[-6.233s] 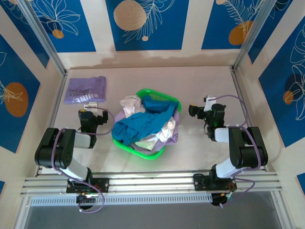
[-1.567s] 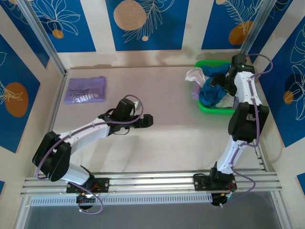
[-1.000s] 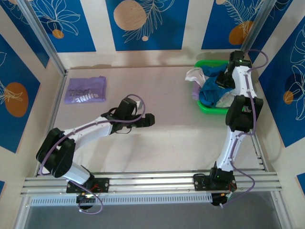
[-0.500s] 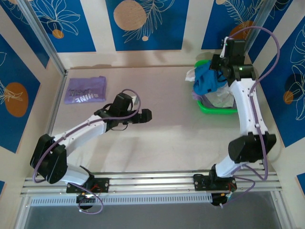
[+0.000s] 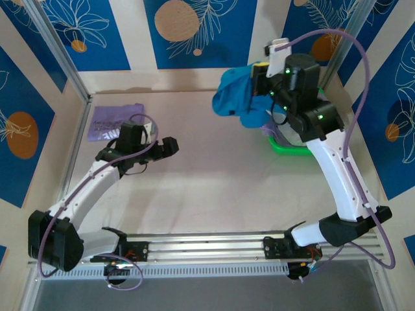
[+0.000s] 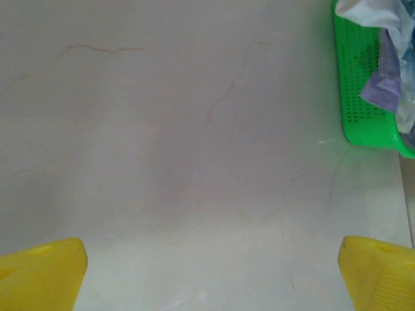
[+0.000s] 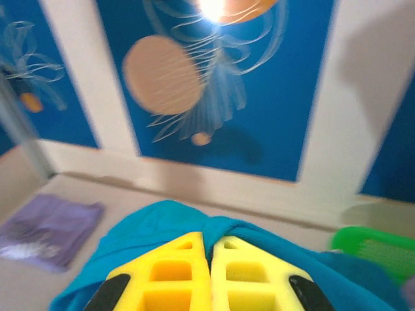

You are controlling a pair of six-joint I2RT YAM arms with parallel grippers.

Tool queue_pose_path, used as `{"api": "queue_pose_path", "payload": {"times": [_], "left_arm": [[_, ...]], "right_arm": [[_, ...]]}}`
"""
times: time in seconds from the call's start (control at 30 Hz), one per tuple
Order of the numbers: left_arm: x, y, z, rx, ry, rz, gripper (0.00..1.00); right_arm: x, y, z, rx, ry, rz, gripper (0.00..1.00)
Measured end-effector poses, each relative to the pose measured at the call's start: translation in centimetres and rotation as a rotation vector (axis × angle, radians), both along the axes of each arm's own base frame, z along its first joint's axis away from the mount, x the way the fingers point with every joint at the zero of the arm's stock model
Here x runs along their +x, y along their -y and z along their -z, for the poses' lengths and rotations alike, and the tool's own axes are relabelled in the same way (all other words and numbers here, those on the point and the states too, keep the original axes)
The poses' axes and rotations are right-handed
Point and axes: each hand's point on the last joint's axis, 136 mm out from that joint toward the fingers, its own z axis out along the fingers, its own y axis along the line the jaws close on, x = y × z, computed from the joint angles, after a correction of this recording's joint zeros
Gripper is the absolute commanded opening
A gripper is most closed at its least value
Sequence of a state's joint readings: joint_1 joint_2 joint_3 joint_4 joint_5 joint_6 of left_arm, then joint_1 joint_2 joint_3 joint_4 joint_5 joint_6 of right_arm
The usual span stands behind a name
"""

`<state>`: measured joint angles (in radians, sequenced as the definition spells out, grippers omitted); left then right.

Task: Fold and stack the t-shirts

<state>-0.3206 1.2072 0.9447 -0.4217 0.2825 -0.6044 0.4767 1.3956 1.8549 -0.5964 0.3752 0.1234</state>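
Observation:
My right gripper is raised high over the table's back right, shut on a bunched teal-blue t-shirt that hangs from it above the tabletop. In the right wrist view the yellow fingers pinch a fold of that teal t-shirt between them. A folded lavender t-shirt with white lettering lies flat at the back left, also visible as a lavender patch. My left gripper hovers open over bare table left of centre; its yellow fingertips stand far apart with nothing between them.
The green basket sits at the back right, mostly behind my right arm. Its green wall holds white and lilac tees. Patterned blue walls close in the back and sides. Bare table spreads between the arms.
My right gripper lifted the teal t-shirt out of the basket and carried it up and leftwards. My left arm drew back to the left, still open.

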Motion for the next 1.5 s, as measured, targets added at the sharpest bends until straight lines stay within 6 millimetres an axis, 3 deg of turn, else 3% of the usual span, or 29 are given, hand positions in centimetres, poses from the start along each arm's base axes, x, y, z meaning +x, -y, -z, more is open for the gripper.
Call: {"api": "queue_pose_path", "payload": {"times": [0.1,0.13,0.17,0.2,0.33,0.4,0.5,0.57,0.73,0.83,1.0,1.13,1.37,1.5], "left_arm": [[-0.5,-1.9,0.0,0.006,-0.010,-0.033,0.99],[-0.7,-2.5,0.0,0.008,-0.014,-0.044,0.99],[-0.9,-3.0,0.1,0.009,-0.019,-0.051,0.99],[-1.2,-3.5,0.3,0.012,-0.023,-0.059,0.99],[-2.4,-4.6,1.1,0.026,-0.048,-0.072,0.99],[-3.0,-4.7,1.7,0.032,-0.066,-0.066,0.99],[-4.0,-4.8,3.0,0.037,-0.107,-0.060,0.99],[-4.4,-4.9,3.5,0.042,-0.128,-0.060,0.99],[-4.7,-4.9,4.2,0.045,-0.147,-0.060,0.98],[-4.5,-4.8,4.7,0.044,-0.166,-0.056,0.97],[-4.0,-4.6,5.8,0.048,-0.195,-0.055,0.96],[-3.7,-4.1,6.7,0.054,-0.217,-0.043,0.95],[-2.7,-2.8,8.2,0.075,-0.254,-0.014,0.92],[-1.3,-2.3,8.4,0.095,-0.259,-0.008,0.90]], "right_arm": [[-1.1,-4.8,4.5,0.025,-0.132,-0.121,0.02],[-1.3,-7.0,7.0,0.027,-0.206,-0.170,0.10],[-1.5,-8.7,9.1,0.029,-0.271,-0.206,0.26],[-1.4,-10.7,11.6,0.023,-0.346,-0.244,0.41],[-0.4,-18.4,23.7,-0.020,-0.733,-0.333,0.49],[-0.2,-20.1,28.4,-0.053,-0.871,-0.323,0.51],[-1.2,-20.2,33.6,-0.107,-1.034,-0.287,0.52],[-2.1,-19.4,34.6,-0.130,-1.094,-0.263,0.52],[-3.3,-17.7,33.9,-0.122,-1.126,-0.232,0.52],[-5.3,-15.9,34.8,-0.141,-1.169,-0.211,0.52],[-9.2,-13.0,39.0,-0.195,-1.287,-0.165,0.52],[-11.4,-12.3,41.4,-0.236,-1.349,-0.149,0.52],[-11.6,-13.3,42.6,-0.249,-1.331,-0.168,0.51],[-11.5,-12.8,45.0,-0.303,-1.351,-0.129,0.51]]}}
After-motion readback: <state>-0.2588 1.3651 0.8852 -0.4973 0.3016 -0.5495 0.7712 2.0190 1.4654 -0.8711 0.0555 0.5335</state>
